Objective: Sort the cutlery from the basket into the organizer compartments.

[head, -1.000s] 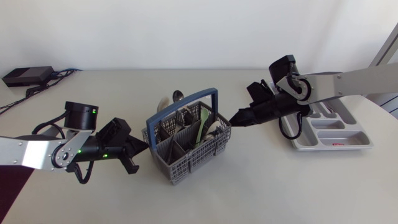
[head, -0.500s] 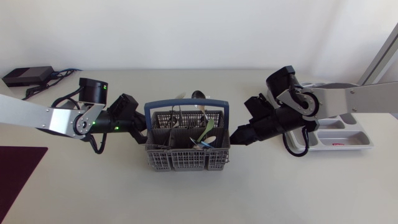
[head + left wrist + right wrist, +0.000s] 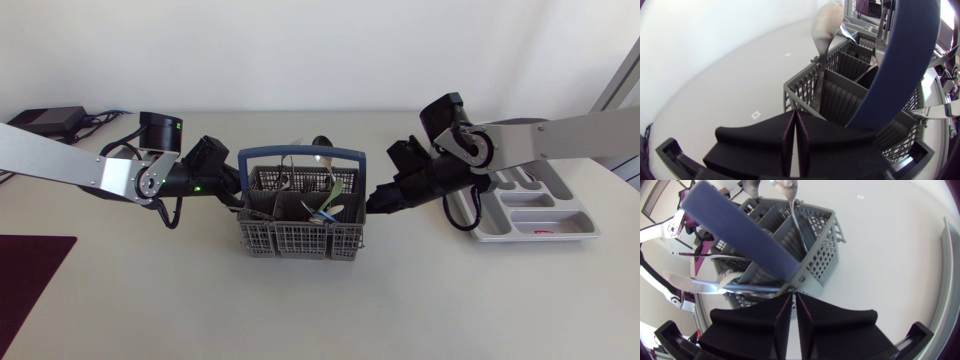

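The grey cutlery basket (image 3: 300, 235) with a blue handle (image 3: 300, 157) stands mid-table, holding spoons (image 3: 322, 143), knives and a green piece (image 3: 335, 193). My left gripper (image 3: 240, 196) is shut, its tips against the basket's left wall. In the left wrist view its closed fingers (image 3: 796, 112) meet the basket rim (image 3: 805, 95) beside a spoon (image 3: 827, 25) and the handle (image 3: 900, 65). My right gripper (image 3: 372, 200) is shut at the basket's right wall. The right wrist view shows its tips (image 3: 794, 295) at the basket corner (image 3: 820, 245), under the handle (image 3: 740, 230). The grey organizer (image 3: 590, 233) lies far right.
A black box with cables (image 3: 45, 122) sits at the back left corner. A dark mat (image 3: 30, 262) lies at the front left. The organizer's rim (image 3: 950, 280) runs beside my right gripper. Open tabletop stretches in front of the basket.
The basket has turned square to the table and slid back between the two grippers. My left arm swung toward the back, and my right gripper followed the basket's right side.
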